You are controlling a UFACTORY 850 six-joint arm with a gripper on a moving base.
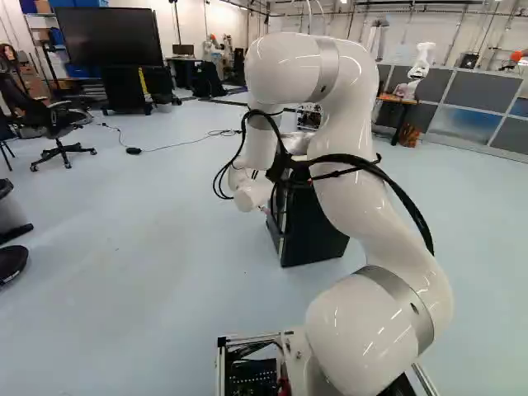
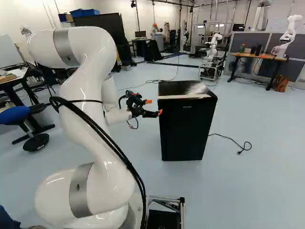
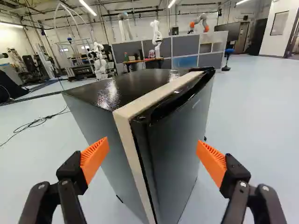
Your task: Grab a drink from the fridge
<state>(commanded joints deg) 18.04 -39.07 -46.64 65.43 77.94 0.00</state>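
In the right base view my gripper (image 2: 153,107) is just beside the small black fridge (image 2: 186,129), its orange tips close to the side nearest the arm. In the left base view the arm hides much of the fridge (image 1: 313,235). From the wrist, the gripper (image 3: 152,156) stands open, with nothing held between its orange pads. Ahead of it is an upright corner of the fridge (image 3: 100,114), where a pale strip (image 3: 133,154) runs beside the black door (image 3: 180,140). The door looks closed. No drink shows.
A cable (image 2: 233,140) lies on the floor behind the fridge. Another robot (image 2: 286,36) stands on a far wooden table (image 2: 257,56). Office chair (image 1: 56,124) at the left of the left base view; stool (image 2: 35,141) at the left of the right base view.
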